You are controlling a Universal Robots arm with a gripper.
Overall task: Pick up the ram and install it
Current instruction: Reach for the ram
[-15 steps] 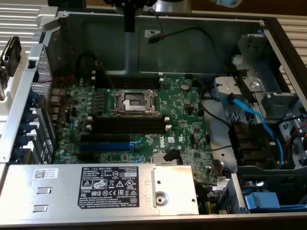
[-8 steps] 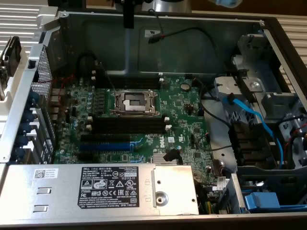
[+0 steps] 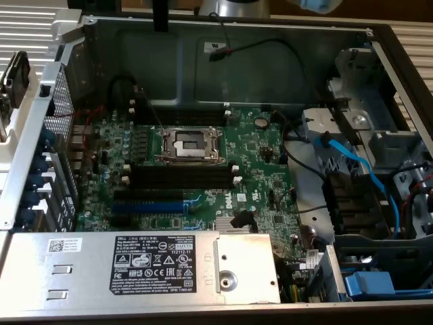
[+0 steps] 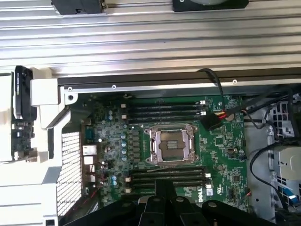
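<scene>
The setting is a table of pale ribbed metal, with long grooves that run side by side. An open grey case lies on it. In the exterior view the ribbed surface shows beyond the case at both upper corners. The light is bright and even, and it makes white glare on the ribs. Two black blocks show on the ribs beyond the case

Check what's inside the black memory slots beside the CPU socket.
Nothing: the black slots either side of the CPU socket look empty. The gripper covers part of the outermost one.
</scene>
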